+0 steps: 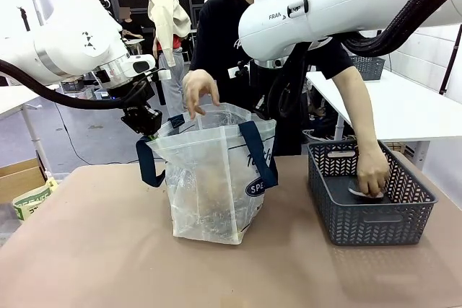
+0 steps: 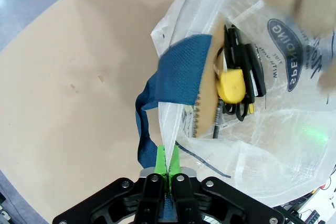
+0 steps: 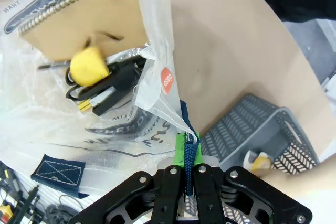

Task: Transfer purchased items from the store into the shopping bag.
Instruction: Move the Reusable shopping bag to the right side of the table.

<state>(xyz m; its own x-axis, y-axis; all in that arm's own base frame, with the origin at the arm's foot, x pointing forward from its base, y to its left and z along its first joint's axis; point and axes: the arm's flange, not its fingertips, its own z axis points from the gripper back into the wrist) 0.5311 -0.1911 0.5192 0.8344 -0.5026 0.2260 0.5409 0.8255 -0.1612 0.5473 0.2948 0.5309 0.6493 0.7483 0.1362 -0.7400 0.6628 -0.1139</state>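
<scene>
The shopping bag (image 1: 216,185), clear plastic with navy straps, stands open mid-table. My left gripper (image 1: 149,126) is shut on its left rim, the green pads (image 2: 167,162) pinching plastic beside a blue strap (image 2: 176,72). On the opposite rim my right gripper (image 1: 260,115) is shut too, its pads (image 3: 188,153) clamping plastic and strap. Inside the bag lie purchased items: a round yellow piece (image 2: 231,85), a brown spiral-bound pad (image 3: 86,17) and black scissors (image 3: 107,85). The store, a dark grey basket (image 1: 404,214), sits to the right.
The person stands at the far side, one hand (image 1: 198,90) over the bag's mouth, the other hand (image 1: 372,172) down in the basket on a small white item (image 1: 359,192). A cardboard box (image 1: 18,178) sits off the table's left edge.
</scene>
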